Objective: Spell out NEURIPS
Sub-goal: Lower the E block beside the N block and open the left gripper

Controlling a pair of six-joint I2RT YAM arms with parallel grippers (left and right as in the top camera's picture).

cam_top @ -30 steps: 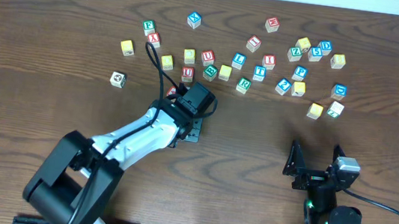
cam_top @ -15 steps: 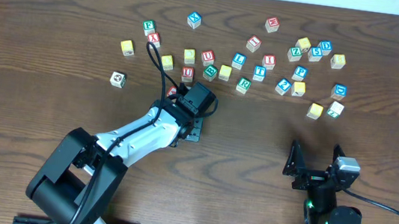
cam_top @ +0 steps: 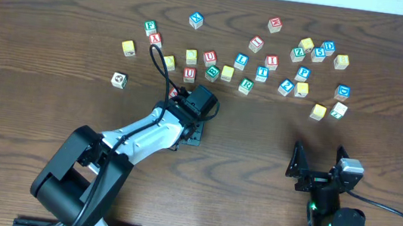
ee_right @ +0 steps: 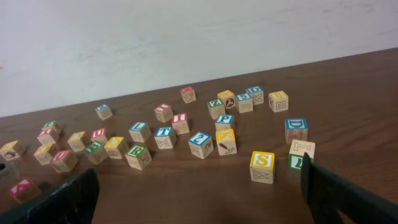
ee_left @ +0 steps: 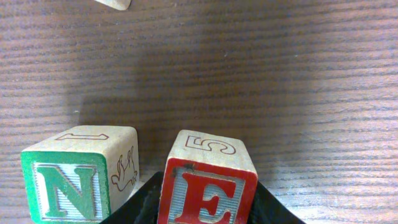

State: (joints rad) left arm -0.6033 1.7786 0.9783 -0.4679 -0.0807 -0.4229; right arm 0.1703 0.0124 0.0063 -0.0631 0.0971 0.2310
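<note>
The left gripper (ee_left: 208, 202) is clenched on a red E block (ee_left: 208, 186). In the left wrist view its dark fingers (ee_left: 144, 199) press on the two sides of the block, which sits upright between the jaws with the E facing the camera and a 5 on its top face. The bottom of the block is cut off by the frame, so whether it touches the table (ee_left: 280, 74) cannot be told.

Just outside the left-hand jaw stands a green N block (ee_left: 68, 186), upright, with a 1 on top and a small drawing on the side turned toward the E. The two blocks are close side by side, with a narrow gap between them. Ahead of the jaws the wood is bare up to the corner of another block (ee_left: 113, 3) at the top edge of the view.

The right gripper (ee_right: 202, 196) is released: its jaws stand wide apart at the lower corners of the right wrist view with nothing between them. The other letter blocks (cam_top: 264, 63) lie scattered on the table well ahead of these jaws. Nearest are a yellow S block (ee_right: 262, 167), ahead and toward the right-hand jaw, and a green-faced block (ee_right: 296, 129) a little beyond it.
</note>
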